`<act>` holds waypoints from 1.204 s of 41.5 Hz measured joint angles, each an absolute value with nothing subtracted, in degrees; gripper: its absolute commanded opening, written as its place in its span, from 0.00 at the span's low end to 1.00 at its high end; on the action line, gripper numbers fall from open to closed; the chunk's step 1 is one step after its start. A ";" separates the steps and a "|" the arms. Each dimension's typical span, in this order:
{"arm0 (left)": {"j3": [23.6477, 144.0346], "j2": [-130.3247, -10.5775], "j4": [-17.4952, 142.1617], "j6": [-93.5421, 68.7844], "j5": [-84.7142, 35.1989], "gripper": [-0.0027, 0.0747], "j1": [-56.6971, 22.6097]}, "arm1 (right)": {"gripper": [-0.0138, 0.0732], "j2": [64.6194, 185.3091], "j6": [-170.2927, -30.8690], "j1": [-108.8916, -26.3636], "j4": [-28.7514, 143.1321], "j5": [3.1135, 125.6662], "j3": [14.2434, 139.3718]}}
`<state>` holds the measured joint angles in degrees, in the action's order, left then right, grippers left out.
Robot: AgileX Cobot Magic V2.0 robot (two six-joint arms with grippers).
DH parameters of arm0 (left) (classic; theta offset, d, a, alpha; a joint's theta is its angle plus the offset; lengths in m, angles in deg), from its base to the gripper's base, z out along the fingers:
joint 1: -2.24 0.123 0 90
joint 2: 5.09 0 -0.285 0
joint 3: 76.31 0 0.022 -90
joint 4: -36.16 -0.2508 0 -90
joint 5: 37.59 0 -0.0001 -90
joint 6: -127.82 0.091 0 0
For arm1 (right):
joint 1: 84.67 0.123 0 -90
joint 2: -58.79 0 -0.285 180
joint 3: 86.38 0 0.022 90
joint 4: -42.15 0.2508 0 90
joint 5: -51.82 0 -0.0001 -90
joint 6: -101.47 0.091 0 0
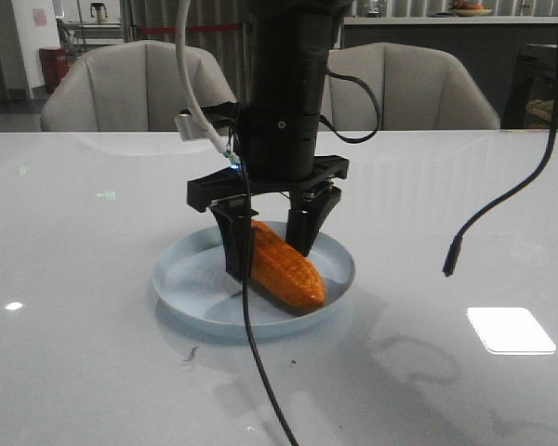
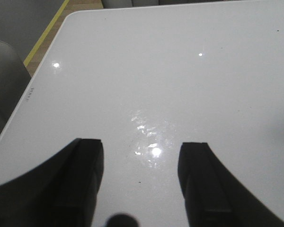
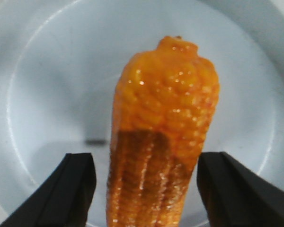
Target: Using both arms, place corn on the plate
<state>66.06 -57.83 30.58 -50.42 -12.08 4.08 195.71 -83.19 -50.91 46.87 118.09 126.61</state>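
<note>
Corn: we see the orange cob lying on the plate, its blunt end toward the camera in the front view and its other end running up between the fingers of the right gripper.
Corn, close up: in the right wrist view the cob fills the middle of the frame, with the pale blue plate all around it.
Right gripper: we find it standing open over the plate, one finger on each side of the cob.
Right fingers: in the right wrist view we see plate surface showing between each finger and the cob, so they are not clamped on it; in the front view the fingers hide part of the cob and we cannot tell whether one brushes it.
Left gripper: we see its two dark fingers spread apart with nothing between them, above the bare white table.
Plate: it sits on the white table, near the middle of the front view.
Cables: we note a white cable running down the right arm to a small blue light, and a loose black cable hanging to the side, well apart from the plate.
</note>
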 measured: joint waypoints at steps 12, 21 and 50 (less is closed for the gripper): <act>66.06 -57.83 30.58 -50.42 -12.08 0.58 4.08 | 0.81 195.71 -83.67 -51.02 46.87 121.58 132.89; 66.06 -57.83 30.58 -50.42 -12.08 0.58 4.08 | 0.81 193.14 -83.93 -52.33 46.66 122.49 143.88; 66.06 -57.83 34.64 -50.42 -11.98 0.58 4.08 | 0.81 157.67 -82.88 -70.78 43.31 123.58 132.07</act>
<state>66.06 -57.83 34.64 -50.42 -11.98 4.08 157.67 -82.88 -70.78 43.31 123.58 132.07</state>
